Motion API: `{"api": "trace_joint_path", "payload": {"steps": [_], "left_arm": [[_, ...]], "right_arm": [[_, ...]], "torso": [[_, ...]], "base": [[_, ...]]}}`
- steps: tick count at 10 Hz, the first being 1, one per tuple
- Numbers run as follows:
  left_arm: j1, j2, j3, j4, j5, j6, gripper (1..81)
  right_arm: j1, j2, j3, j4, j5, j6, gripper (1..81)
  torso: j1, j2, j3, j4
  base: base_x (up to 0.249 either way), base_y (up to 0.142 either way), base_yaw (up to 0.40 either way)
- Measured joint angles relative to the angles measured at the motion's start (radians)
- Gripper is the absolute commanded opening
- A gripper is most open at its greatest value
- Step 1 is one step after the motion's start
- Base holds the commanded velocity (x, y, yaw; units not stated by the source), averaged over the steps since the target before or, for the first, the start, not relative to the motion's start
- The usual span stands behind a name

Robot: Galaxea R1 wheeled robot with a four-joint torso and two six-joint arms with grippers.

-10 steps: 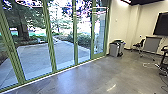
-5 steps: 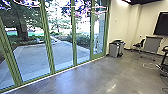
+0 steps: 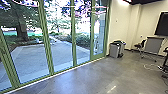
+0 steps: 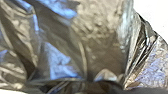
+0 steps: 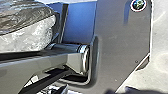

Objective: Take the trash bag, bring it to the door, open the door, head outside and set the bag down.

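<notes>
Silvery plastic trash bag [image 4: 100,42], close before both wrist cameras. Grippers: opening and hold, cannot tell. Green-framed glass doors [image 3: 74,45], ahead and leftward, seemingly closed. Step: apparently carrying to the door; next move calls for steady approach, bag unsnagged.

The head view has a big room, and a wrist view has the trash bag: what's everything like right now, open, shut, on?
Trash bag: creased, bulging
Glass panels: look shut
Gray bin: upright
Chair: upright, empty
Wall screen: dark
Ceiling light: lit
</notes>
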Motion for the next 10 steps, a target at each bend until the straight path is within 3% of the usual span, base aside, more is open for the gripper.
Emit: {"api": "trace_joint_path", "payload": {"steps": [10], "left_arm": [[0.000,0.000,0.000,0.000,-0.027,0.000,1.0]], "right_arm": [[0.000,0.000,0.000,0.000,0.000,0.000,81.1]], "torso": [[0.000,0.000,0.000,0.000]], "base": [[0.153,0.000,0.000]]}}
